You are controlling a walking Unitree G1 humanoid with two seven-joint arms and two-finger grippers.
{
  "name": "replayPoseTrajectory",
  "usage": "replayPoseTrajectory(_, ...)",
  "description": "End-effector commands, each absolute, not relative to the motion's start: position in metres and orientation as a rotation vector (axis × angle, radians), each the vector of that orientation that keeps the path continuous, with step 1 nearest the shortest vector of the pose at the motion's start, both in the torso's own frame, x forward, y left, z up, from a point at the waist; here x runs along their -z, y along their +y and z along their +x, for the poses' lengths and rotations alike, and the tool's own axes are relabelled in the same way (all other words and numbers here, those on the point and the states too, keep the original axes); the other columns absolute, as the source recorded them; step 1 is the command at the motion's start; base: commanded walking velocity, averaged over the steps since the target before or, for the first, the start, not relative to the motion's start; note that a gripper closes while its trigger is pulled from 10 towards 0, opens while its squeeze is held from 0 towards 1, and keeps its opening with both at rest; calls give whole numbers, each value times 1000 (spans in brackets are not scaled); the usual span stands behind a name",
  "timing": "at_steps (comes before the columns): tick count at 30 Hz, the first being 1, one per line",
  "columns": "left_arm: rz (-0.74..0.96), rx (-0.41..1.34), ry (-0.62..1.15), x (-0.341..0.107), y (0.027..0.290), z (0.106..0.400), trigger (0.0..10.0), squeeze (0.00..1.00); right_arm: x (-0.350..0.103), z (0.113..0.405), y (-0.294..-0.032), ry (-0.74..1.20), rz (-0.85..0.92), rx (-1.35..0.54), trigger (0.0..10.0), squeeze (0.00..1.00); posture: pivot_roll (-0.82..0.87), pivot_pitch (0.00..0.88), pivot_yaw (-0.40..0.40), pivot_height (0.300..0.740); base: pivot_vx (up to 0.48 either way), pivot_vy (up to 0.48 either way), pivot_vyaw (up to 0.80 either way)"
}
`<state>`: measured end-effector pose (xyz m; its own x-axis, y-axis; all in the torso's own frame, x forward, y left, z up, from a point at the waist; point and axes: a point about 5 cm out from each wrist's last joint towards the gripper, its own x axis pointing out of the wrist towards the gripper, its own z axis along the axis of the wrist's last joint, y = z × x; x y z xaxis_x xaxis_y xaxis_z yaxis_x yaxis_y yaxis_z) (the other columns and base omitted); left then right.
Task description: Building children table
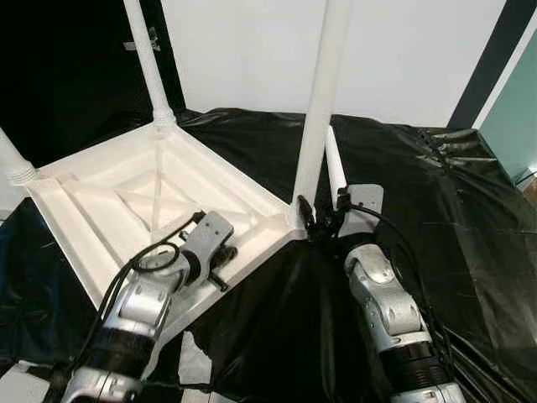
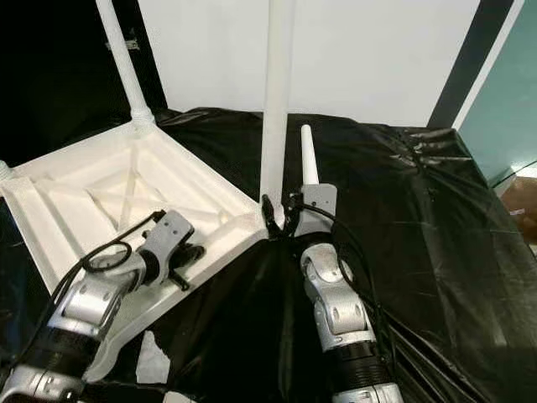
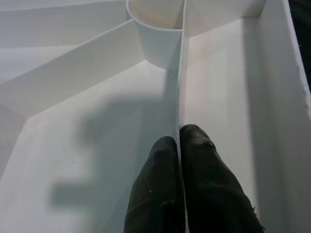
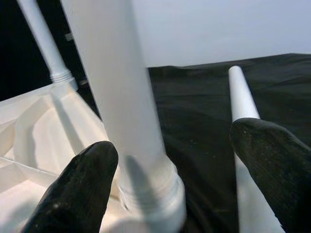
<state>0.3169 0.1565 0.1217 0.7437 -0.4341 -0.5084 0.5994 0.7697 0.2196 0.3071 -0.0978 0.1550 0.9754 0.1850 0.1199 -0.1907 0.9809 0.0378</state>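
Right claw [image 4: 170, 165] straddles upright leg [image 1: 323, 92]; loose leg [image 2: 309, 155] lies beside.

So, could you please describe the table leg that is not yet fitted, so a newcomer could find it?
On the black sheet lies an upturned white tabletop. Just past its right corner, beside the right gripper, the loose leg lies flat; the others stand upright.
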Motion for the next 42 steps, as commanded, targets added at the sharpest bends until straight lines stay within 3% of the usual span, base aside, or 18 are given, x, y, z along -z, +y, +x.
replayPoseTrajectory(1, 447, 125, 420, -123, 197, 326, 1569, 0, -160, 308, -97, -138, 59, -190, 10000, 0, 17, 0, -20, 740, 0, 0, 0)
replayPoseTrajectory(2, 449, 115, 413, -124, 198, 327, 706, 0, -159, 308, -97, -137, 59, -191, 10000, 0, 17, 0, -20, 740, 0, 0, 0)
replayPoseTrajectory(4, 451, 110, 409, -125, 198, 328, 706, 0, -159, 308, -97, -137, 59, -191, 10000, 0, 17, 0, -20, 740, 0, 0, 0)
replayPoseTrajectory(5, 461, 106, 406, -125, 197, 329, 2235, 0, -159, 309, -96, -136, 60, -192, 10000, 0, 14, 0, -19, 740, 0, 0, 0)
replayPoseTrajectory(6, 461, 106, 406, -125, 197, 329, 2235, 0, -159, 309, -96, -136, 60, -192, 10000, 0, 14, 0, -19, 740, 0, 0, 0)
replayPoseTrajectory(7, 462, 98, 404, -125, 196, 330, 10000, 0, -159, 309, -96, -134, 61, -195, 10000, 0, 13, 0, -18, 740, 0, 0, 0)
replayPoseTrajectory(12, 450, 132, 402, -125, 186, 331, 10000, 0, -155, 308, -92, -111, 67, -231, 10000, 0, 10, 0, -15, 740, 0, 0, 0)
replayPoseTrajectory(13, 410, 164, 396, -127, 181, 331, 10000, 1000, -153, 307, -90, -98, 71, -252, 10000, 0, 8, 0, -14, 740, 0, 0, 0)
replayPoseTrajectory(19, 376, 257, 374, -135, 168, 331, 10000, 1000, -146, 304, -83, -52, 81, -306, 10000, 0, 5, 0, -10, 740, 0, 0, 0)
replayPoseTrajectory(20, 363, 323, 364, -140, 162, 329, 10000, 0, -143, 303, -81, -34, 74, -320, 10000, 0, 6, 0, -10, 740, 0, 0, 0)
replayPoseTrajectory(21, 363, 323, 364, -140, 162, 329, 10000, 0, -143, 303, -81, -34, 74, -320, 10000, 0, 6, 0, -10, 740, 0, 0, 0)
replayPoseTrajectory(24, 332, 579, 313, -156, 147, 312, 10000, 0, -136, 300, -76, 9, 58, -362, 10000, 0, 7, 0, -12, 740, 0, 0, 0)
replayPoseTrajectory(30, 305, 644, 241, -174, 152, 305, 10000, 0, -129, 301, -74, 43, 34, -367, 10000, 0, 11, 0, -17, 740, 0, 0, 0)
replayPoseTrajectory(36, 443, 354, 196, -192, 204, 317, 10000, 0, -120, 307, -79, 107, 4, -344, 10000, 0, 25, 0, -27, 740, 0, 0, 0)
replayPoseTrajectory(42, 527, 224, 228, -192, 225, 317, 10000, 0, -118, 308, -81, 127, -6, -342, 10000, 0, 31, 0, -30, 740, 0, 0, 0)
